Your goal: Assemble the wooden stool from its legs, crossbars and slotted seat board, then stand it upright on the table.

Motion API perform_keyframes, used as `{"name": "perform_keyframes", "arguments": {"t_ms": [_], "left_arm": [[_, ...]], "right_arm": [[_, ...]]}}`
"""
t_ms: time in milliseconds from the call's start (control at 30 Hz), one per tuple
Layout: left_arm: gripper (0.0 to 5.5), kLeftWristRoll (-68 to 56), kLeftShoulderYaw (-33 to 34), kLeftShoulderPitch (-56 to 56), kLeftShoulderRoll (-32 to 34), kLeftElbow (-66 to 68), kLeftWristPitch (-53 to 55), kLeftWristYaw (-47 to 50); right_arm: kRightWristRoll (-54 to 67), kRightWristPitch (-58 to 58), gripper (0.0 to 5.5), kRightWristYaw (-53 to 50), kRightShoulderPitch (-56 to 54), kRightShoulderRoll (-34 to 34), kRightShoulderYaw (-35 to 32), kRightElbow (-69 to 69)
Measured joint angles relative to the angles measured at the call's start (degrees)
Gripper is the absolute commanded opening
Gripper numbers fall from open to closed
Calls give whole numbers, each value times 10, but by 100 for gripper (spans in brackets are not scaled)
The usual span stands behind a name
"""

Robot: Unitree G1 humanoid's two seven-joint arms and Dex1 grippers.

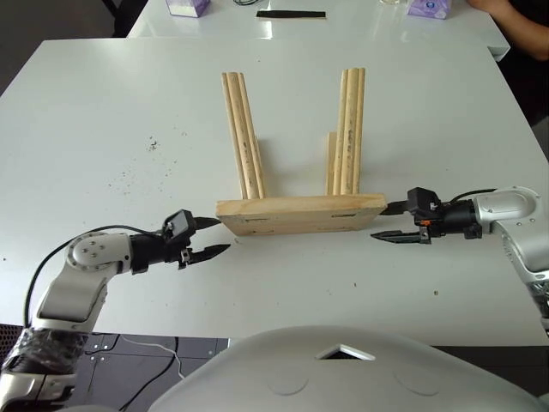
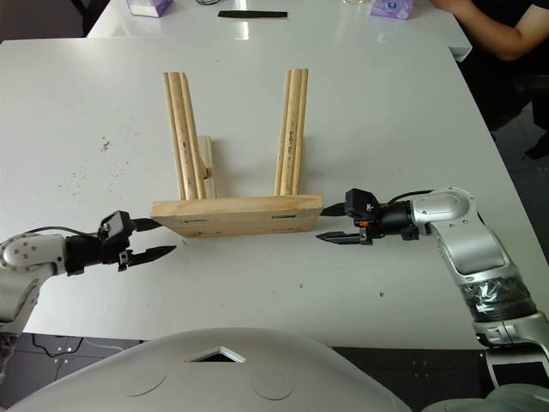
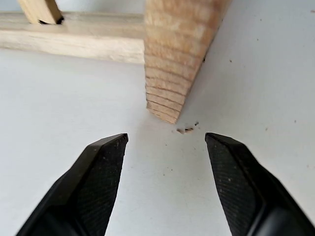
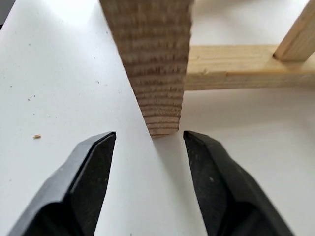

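The wooden stool lies on its side on the white table [image 1: 103,112]. Its seat board [image 1: 300,215] stands on edge nearest me, and two groups of legs [image 1: 243,133] [image 1: 350,129] point away. My left gripper [image 1: 223,235] is open at the board's left end, with its fingers on either side of the end grain [image 3: 177,59] and not touching it. At the right end my right gripper [image 1: 377,221] is open, and the board's end face [image 4: 152,64] sits just beyond its fingertips. A leg lies flat on the table.
Wood crumbs [image 1: 153,143] dot the table to the left of the stool. At the far edge lie a black strip [image 1: 292,14] and two purple boxes [image 1: 187,7] [image 1: 427,9]. The table's front edge runs close under both arms.
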Motion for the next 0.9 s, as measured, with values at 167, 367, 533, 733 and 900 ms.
{"name": "perform_keyframes", "arguments": {"t_ms": [167, 367, 533, 733, 900], "left_arm": [[294, 16, -32, -62, -19, 64, -45, -21], [294, 24, -49, -108, -33, 95, -66, -39], [294, 24, -60, -123, -44, 100, -73, -57], [236, 36, -71, -149, -59, 128, -95, -58], [162, 37, -76, -156, -69, 140, -101, -67]], "right_arm": [[-16, -11, 255, 9, -47, 29, 21, 54], [-25, -28, 255, 22, -85, 57, 41, 104], [-26, -30, 255, 33, -87, 61, 46, 107], [-38, -35, 198, 31, -91, 82, 57, 119], [-39, -35, 151, 25, -93, 93, 56, 130]]}}
